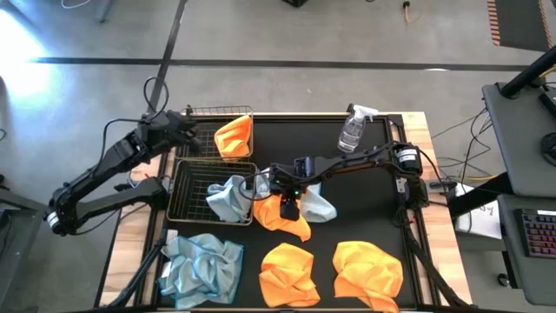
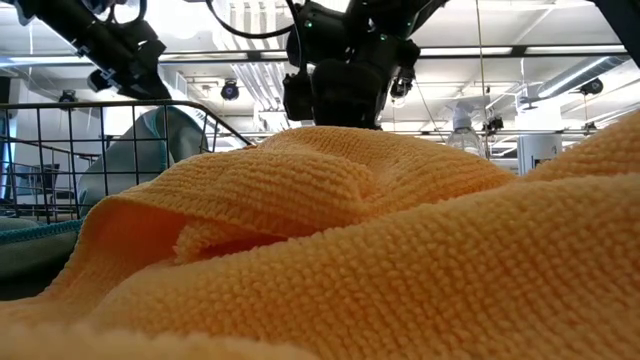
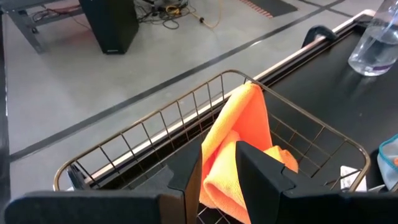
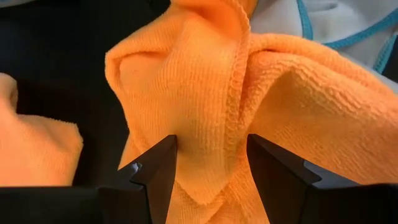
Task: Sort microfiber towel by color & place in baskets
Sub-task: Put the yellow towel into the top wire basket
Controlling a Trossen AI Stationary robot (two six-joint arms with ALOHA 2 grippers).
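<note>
My right gripper [image 1: 287,207] reaches in from the table's right and is down on an orange towel [image 1: 282,216] at the table's middle, open, with a raised fold between its fingers. A blue-grey towel [image 1: 319,205] lies beside it. My left gripper [image 1: 180,130] hovers open at the left end of the far basket [image 1: 198,113], touching nothing. That basket holds an orange towel [image 3: 239,140] draped against its wall. The near basket [image 1: 187,187] holds a blue-grey towel [image 1: 228,198] hanging over its right rim. My right gripper comes from above, pointing down, and its open fingers [image 4: 157,169] stand on either side of a raised fold with a stitched hem [image 4: 233,124] of the orange towel, tips against the cloth. The towel lies flat on the table, not lifted.
A clear spray bottle [image 1: 352,130] stands at the far right of the black mat. Near the front edge lie a blue-grey towel [image 1: 201,265] and two orange towels [image 1: 289,271], [image 1: 367,269]; one orange towel [image 2: 380,260] fills the low view's foreground.
</note>
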